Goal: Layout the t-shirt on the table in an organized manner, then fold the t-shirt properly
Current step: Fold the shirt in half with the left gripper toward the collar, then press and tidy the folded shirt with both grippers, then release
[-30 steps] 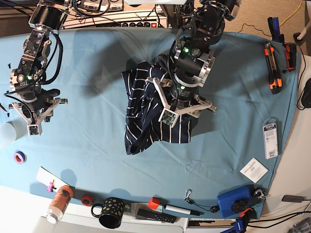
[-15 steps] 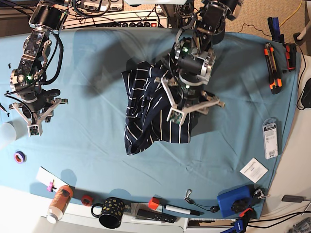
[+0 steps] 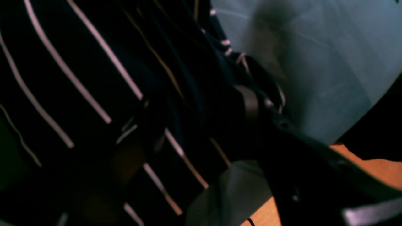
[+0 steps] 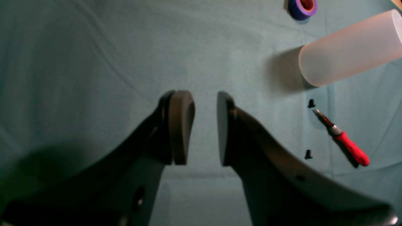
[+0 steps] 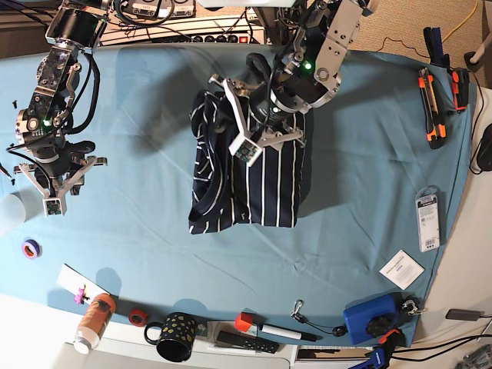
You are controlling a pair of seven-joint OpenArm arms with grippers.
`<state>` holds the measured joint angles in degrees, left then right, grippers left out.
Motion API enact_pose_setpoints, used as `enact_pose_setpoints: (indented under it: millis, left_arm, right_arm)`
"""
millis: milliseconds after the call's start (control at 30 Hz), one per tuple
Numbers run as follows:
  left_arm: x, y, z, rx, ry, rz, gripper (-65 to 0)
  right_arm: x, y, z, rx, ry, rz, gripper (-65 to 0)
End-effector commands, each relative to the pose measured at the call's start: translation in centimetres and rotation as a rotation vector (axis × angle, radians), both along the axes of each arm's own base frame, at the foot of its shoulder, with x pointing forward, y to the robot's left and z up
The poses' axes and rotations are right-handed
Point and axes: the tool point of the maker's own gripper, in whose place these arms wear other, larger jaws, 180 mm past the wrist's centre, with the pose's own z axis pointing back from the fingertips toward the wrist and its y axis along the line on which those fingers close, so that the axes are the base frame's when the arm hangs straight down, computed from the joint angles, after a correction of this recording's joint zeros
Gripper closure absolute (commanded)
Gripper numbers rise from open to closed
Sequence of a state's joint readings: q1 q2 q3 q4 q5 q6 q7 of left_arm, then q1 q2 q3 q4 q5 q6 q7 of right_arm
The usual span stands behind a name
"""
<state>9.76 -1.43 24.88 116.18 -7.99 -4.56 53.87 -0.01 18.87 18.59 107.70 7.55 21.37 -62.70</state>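
The navy t-shirt (image 5: 254,181) with thin white stripes lies in a rough, folded-over oblong at the middle of the teal table (image 5: 138,115). My left gripper (image 5: 265,115) is well above the table at the shirt's far end. In the left wrist view one dark finger (image 3: 251,105) is buried in bunched striped fabric (image 3: 94,94), and the jaws are part open at the t-shirt. My right gripper (image 4: 205,125) hangs over bare cloth (image 4: 94,62) at the table's left side (image 5: 55,181). It is open, with nothing between its pads.
A frosted cup (image 4: 348,47), a purple tape roll (image 4: 302,5) and a red screwdriver (image 4: 348,146) lie near the right gripper. A black mug (image 5: 177,337), a bottle (image 5: 94,321) and a blue box (image 5: 369,319) line the front edge. Orange-black tools (image 5: 430,108) sit far right.
The left arm swung toward the far edge and turned, taking the shirt's upper part with it. The crumpled shirt is now longer and flatter. The right arm has not moved.
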Motion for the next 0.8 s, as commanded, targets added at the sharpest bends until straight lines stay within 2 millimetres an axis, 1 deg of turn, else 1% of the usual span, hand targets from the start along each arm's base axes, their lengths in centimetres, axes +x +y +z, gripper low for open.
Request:
enact_pose_setpoints:
  millis: [0, 67, 133, 233, 367, 467, 533, 600, 667, 700, 767]
  left_arm:
    - [0.5, -0.5, 1.4, -0.042, -0.040, 0.003, -32.0]
    - [0.5, -0.9, 1.8, -0.073, -0.043, 0.000, -32.0]
    - [0.3, -1.6, 2.4, -0.109, -0.061, -0.036, -32.0]
    - [-0.1, -2.7, 3.0, -0.148, -0.083, -0.088, -32.0]
    - [-0.9, -4.6, 4.7, -0.273, -0.048, -0.121, -32.0]
    - [-2.3, -6.3, 6.0, -0.342, -0.034, -0.217, -32.0]
    - [-3.3, -6.9, 7.0, -0.375, -0.013, -0.263, -32.0]
    - [-3.7, -6.8, 8.6, -0.385, -0.034, -0.279, -32.0]
    - [-3.5, -5.9, 10.5, -0.377, -0.110, -0.258, -32.0]
    - [-3.3, -5.1, 11.1, -0.349, -0.154, -0.232, -31.9]
    - [-2.4, -2.7, 11.7, -0.258, -0.226, -0.131, -32.0]
  right_arm:
    - [0.9, 0.0, 1.9, -0.009, -0.069, 0.017, -15.5]
    - [1.3, 0.9, 2.1, 0.039, -0.100, 0.047, -15.5]
    - [1.8, 2.3, 2.5, 0.104, -0.139, 0.095, -15.5]
    - [2.4, 4.7, 3.2, 0.189, -0.190, 0.202, -15.5]
    - [2.6, 8.1, 3.9, 0.285, -0.229, 0.347, -15.5]
    - [2.5, 10.9, 5.0, 0.355, -0.285, 0.472, -15.5]
    - [2.2, 12.7, 5.7, 0.402, -0.321, 0.557, -15.5]
    - [2.2, 14.0, 6.4, 0.469, -0.353, 0.588, -15.5]
    - [2.2, 15.5, 7.0, 0.527, -0.370, 0.626, -15.5]
    - [2.2, 16.4, 7.1, 0.546, -0.367, 0.650, -15.5]
    - [2.2, 18.6, 6.7, 0.561, -0.331, 0.709, -15.5]
